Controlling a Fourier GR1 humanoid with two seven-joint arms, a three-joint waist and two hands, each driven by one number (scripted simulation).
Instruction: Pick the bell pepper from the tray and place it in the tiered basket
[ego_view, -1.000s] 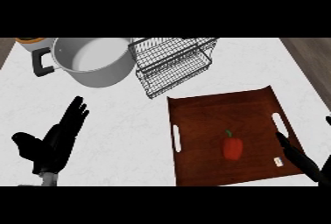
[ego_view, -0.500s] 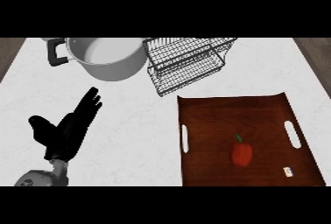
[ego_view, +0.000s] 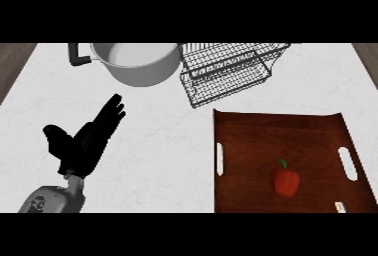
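A red bell pepper (ego_view: 286, 182) with a green stem lay on the brown wooden tray (ego_view: 244, 135), in its lower middle part, about midway between the tray's two slotted handles. Nothing touched it. A small pale object (ego_view: 339, 205), too small to identify, sat at the tray's lower right corner, apart from the pepper.

By the look of it, the task had not begun: the pepper was not yet picked up, and both the lift and the placing in the basket remained to be done.

The wire tiered basket (ego_view: 225, 70) stood just beyond the tray's far left corner, on the white surface (ego_view: 162, 145). It held nothing that could be seen. To its left, almost touching it, stood a grey pot (ego_view: 140, 62) with a dark handle on its left side.

The left hand (ego_view: 87, 140) was raised over the surface well to the left of the tray, fingers (ego_view: 111, 112) straight and spread, thumb out, holding nothing. The right hand did not show.

Nothing lay between the pepper and the basket. The pot beside the basket seemed the only thing that might crowd an approach from the left.
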